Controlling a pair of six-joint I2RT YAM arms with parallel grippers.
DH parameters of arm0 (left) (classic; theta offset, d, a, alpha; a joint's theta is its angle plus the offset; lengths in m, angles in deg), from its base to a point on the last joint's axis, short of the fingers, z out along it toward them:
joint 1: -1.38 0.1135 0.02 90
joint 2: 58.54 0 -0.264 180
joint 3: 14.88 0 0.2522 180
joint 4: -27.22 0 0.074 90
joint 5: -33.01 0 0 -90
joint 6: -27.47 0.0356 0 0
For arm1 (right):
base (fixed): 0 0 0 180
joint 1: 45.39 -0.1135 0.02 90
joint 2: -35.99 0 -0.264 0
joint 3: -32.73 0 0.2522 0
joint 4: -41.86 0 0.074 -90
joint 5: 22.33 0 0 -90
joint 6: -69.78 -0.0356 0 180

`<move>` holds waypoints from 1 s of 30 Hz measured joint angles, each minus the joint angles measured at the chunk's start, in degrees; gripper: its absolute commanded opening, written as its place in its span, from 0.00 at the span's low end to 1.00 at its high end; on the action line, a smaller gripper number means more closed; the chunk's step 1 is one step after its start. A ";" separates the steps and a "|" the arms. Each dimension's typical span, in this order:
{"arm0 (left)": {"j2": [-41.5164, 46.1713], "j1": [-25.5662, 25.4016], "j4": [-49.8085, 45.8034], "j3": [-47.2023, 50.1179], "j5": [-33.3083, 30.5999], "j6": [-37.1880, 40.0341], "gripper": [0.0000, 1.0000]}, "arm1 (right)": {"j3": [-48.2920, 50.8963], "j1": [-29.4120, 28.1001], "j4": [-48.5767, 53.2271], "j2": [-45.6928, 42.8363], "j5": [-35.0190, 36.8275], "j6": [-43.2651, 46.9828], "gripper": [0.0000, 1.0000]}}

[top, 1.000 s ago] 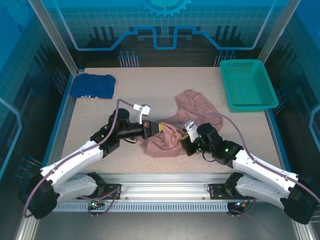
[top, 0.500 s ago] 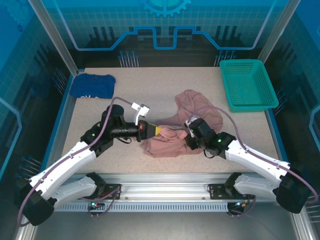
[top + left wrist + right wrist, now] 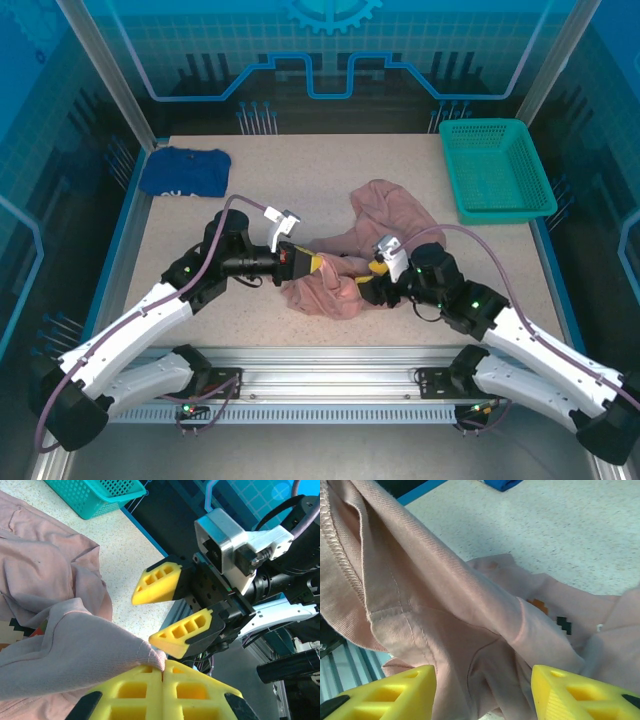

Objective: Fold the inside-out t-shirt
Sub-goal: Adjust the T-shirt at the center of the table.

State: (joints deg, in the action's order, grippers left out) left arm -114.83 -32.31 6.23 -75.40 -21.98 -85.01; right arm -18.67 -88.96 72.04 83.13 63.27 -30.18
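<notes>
Ok, table [image 3: 200, 210] first. The t-shirt [image 3: 390, 212] sits ctr-right on it, bunched up, w/ its long axis running diagonally from the near-middle heap out twd the far right. Green basket [image 3: 497, 170] is in the far-right corner and the dark blue garment [image 3: 185, 172] far-left, both well apart from the action.

Now the arms. Left gripper [image 3: 318, 264] reaches in from the left, clamped on a fold of pink cloth. Its wrist cam shows the hem pinched right at the fingertips [image 3: 135, 685]. Right gripper [image 3: 145, 619] faces it head-on, just beside it, jaws standing apart w/ nothing gripped.

Key relation: the cloth lies straight ahead of those open jaws, and a draped edge w/ a stitched seam [image 3: 385, 612] hangs just above their gap. Right arm's nearer the loose bulk.

My read: right prob needs to go fwd and bite that edge beside left's pinch so the pair can spread it. Risk is catching extra layers.
</notes>
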 measured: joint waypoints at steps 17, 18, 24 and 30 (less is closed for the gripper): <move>-1.57 0.00 0.17 0.00 -0.20 -0.28 0.00 | -5.11 -8.22 -6.58 12.09 1.44 3.61 0.23; -1.57 0.00 0.17 0.00 -0.22 -0.33 0.00 | -5.49 -8.24 -6.49 12.41 2.67 3.69 0.18; -1.57 0.00 -0.26 -0.04 -3.63 -0.48 0.00 | -6.40 -8.09 -4.46 11.30 6.32 4.04 0.03; -1.57 0.00 -3.34 -0.79 -11.93 0.22 0.00 | -8.11 -2.69 0.13 6.64 -0.26 3.76 0.01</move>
State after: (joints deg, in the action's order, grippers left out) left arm -116.41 -32.31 2.89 -76.19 -33.92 -84.79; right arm -26.78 -91.65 72.18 89.77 63.00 -26.42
